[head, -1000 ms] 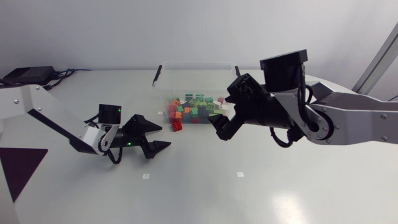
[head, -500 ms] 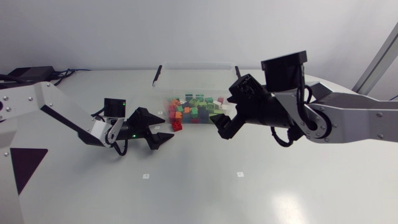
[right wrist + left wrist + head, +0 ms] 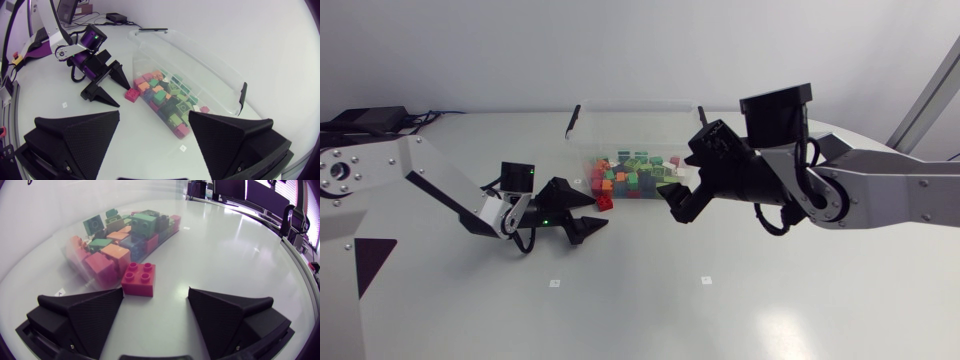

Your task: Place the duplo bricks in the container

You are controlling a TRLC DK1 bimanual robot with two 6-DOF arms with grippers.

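Red, four-studded duplo brick (image 3: 605,201) (image 3: 138,279) (image 3: 132,95) lies alone on the white table (image 3: 640,310), just outside the near wall of the clear plastic container (image 3: 632,122) (image 3: 75,260) (image 3: 200,65). Whether it touches that wall cannot be told from the left wrist view. The black left gripper (image 3: 600,212) (image 3: 155,292) (image 3: 125,97) sits low over the table with its wedge fingers spread wide. The brick is just ahead of their gap, closer to one fingertip and touched by neither. The mixed pile of red, green, orange and blue bricks (image 3: 635,175) (image 3: 125,235) (image 3: 170,100) lies inside the container along this same wall. The black right gripper (image 3: 675,208) (image 3: 155,115) hangs beside the container's other end, fingers wide apart and holding nothing, well apart from the left gripper. Bare tabletop lies open between the two grippers and on towards the table's near edge, broken only by two small square markers (image 3: 554,283) (image 3: 706,280).
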